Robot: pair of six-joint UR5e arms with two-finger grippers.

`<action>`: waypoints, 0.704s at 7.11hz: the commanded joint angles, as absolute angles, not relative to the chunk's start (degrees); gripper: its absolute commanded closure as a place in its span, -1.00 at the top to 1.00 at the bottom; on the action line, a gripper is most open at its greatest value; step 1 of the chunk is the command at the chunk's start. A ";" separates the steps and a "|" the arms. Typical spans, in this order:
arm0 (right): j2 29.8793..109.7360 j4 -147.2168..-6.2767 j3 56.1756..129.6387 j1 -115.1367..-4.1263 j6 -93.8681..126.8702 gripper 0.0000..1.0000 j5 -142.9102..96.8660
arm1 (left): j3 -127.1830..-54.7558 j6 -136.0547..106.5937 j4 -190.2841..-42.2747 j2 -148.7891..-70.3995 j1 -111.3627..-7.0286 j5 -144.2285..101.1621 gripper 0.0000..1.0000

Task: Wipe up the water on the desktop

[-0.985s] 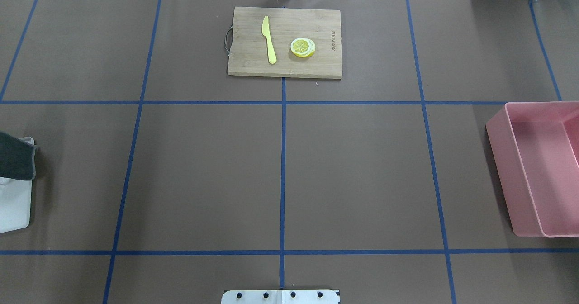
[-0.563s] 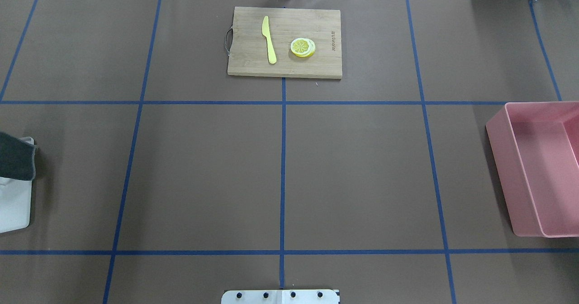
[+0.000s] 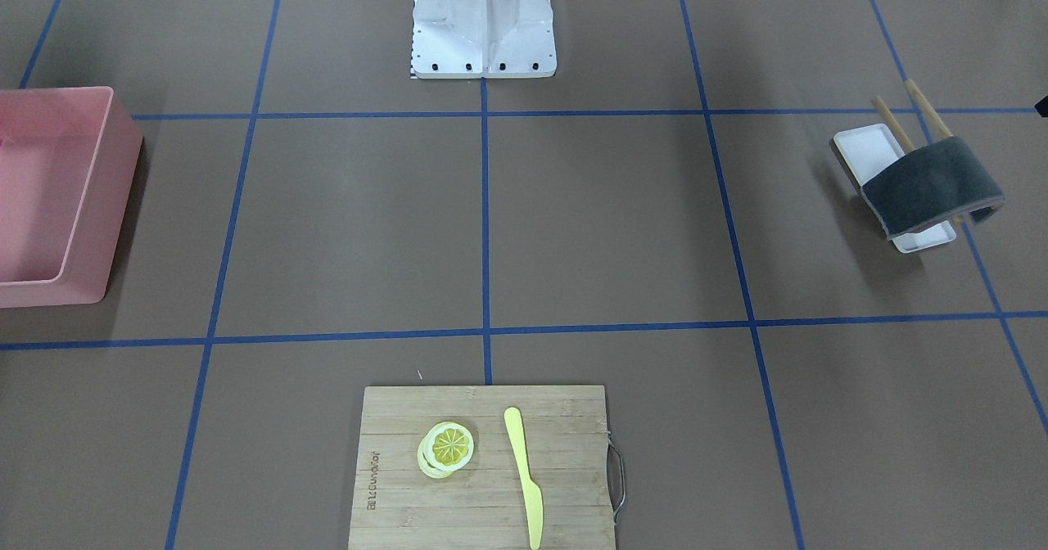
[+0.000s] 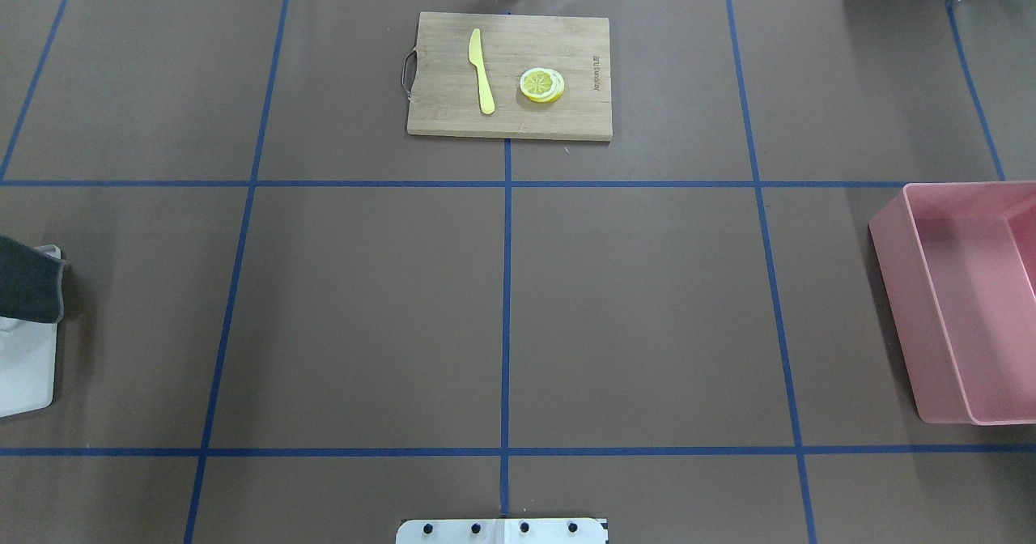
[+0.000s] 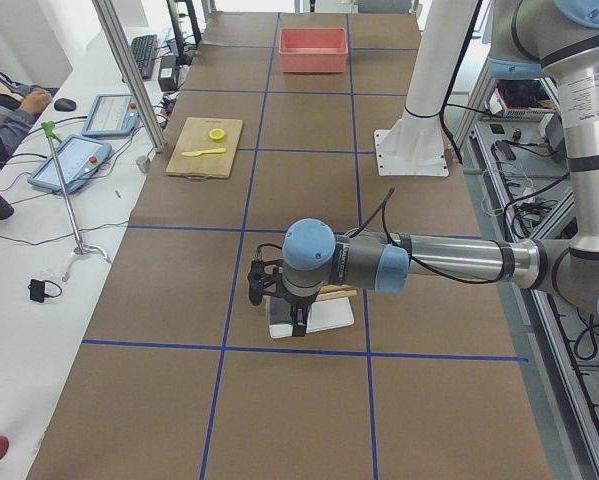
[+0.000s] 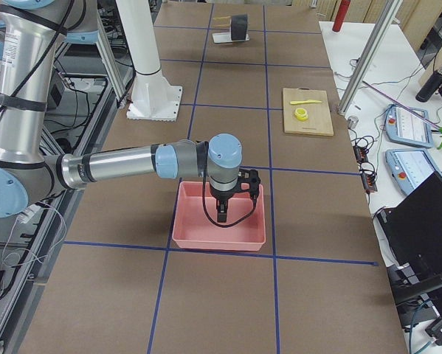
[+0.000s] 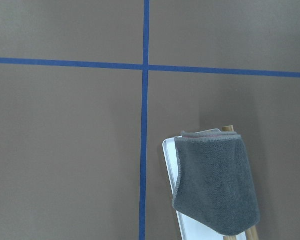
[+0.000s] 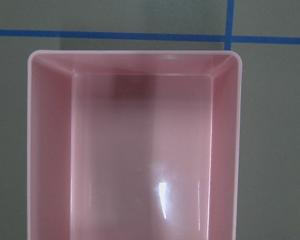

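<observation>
Hovering left gripper (image 5: 296,322): pointed down over the white tray at the desktop's left end, on an arm stretched out low across the table. It shows only in the left side view, so I cannot tell whether its fingers are apart or closed.
Right gripper (image 6: 221,212): pointed down over the pink bin at the opposite end. It shows only in the right side view; fingers apart or closed, cannot tell.
Desktop (image 4: 647,309): flat brown surface split into large rectangles by blue tape lines; it carries everything listed below.
Grey cloth (image 3: 933,183): draped in an arch over two wooden sticks (image 3: 888,120) that cross above the white tray (image 3: 866,151). The left wrist camera looks straight down on it, low and right of centre in that view.
Pink bin (image 3: 121,198): sits on the desktop at the robot's right end, well apart from the cloth. The right wrist camera shows its glossy pink floor and walls.
Cutting board (image 3: 565,419): at the table edge far from the robot, on the centre tape line, metal handle toward the robot's left.
Yellow knife (image 3: 522,468): lies flat on the board.
Lemon slices (image 3: 448,447): small stack on the board, just beside the knife and not touching it.
Robot base (image 3: 483,18): white pedestal on the centre line, opposite the board.
</observation>
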State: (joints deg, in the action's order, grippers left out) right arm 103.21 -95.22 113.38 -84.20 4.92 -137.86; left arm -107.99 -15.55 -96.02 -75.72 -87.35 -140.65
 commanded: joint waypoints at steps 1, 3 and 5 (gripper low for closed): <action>103.27 -95.19 113.38 -84.20 4.83 1.00 -137.90 | -106.18 -19.77 -96.24 -76.38 -85.17 -140.71 0.95; 103.27 -95.27 113.55 -84.20 4.66 1.00 -137.90 | -106.00 -21.52 -96.41 -76.46 -82.73 -140.36 0.95; 103.18 -95.19 113.38 -84.11 4.57 1.00 -137.99 | -103.81 -22.84 -101.15 -76.46 -79.81 -140.01 0.96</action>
